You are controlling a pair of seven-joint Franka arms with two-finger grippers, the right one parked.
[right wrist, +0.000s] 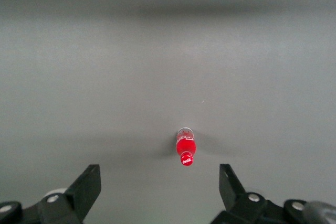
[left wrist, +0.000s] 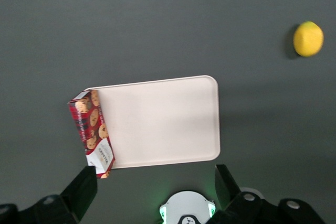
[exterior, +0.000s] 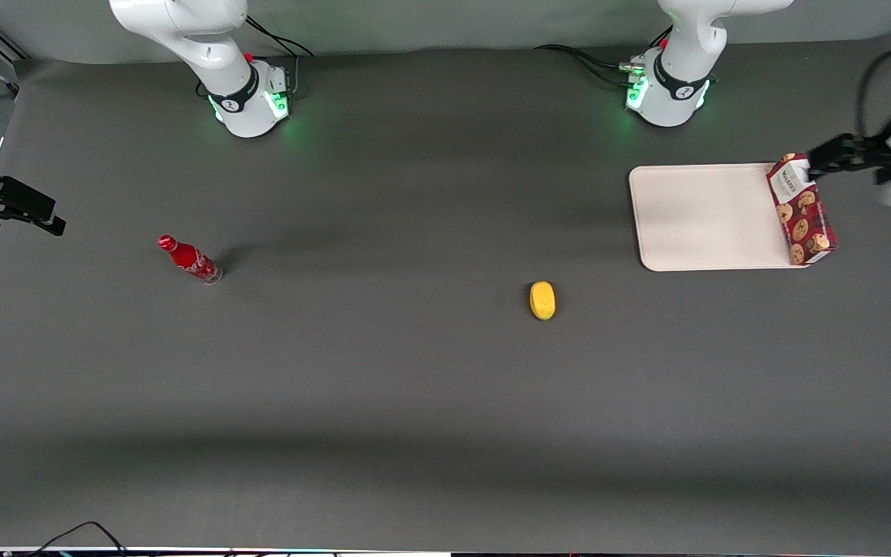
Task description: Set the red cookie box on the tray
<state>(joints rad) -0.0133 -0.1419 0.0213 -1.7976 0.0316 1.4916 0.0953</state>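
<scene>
The red cookie box [exterior: 800, 209] lies along the edge of the cream tray [exterior: 704, 216] that is toward the working arm's end of the table. Its white label end points toward the arm bases. In the left wrist view the red cookie box [left wrist: 92, 133] overlaps the tray's [left wrist: 160, 121] short edge, and I cannot tell whether it sits inside the rim. My left gripper [exterior: 828, 158] hangs raised beside the box's label end. In that wrist view the gripper [left wrist: 155, 184] is open, nothing is between its fingers, and one finger [left wrist: 83, 190] shows close to the box's end.
A yellow lemon-like object [exterior: 542, 300] lies on the dark table, nearer the front camera than the tray. A small red bottle [exterior: 189, 259] stands toward the parked arm's end. The working arm's base [exterior: 666, 93] stands near the tray.
</scene>
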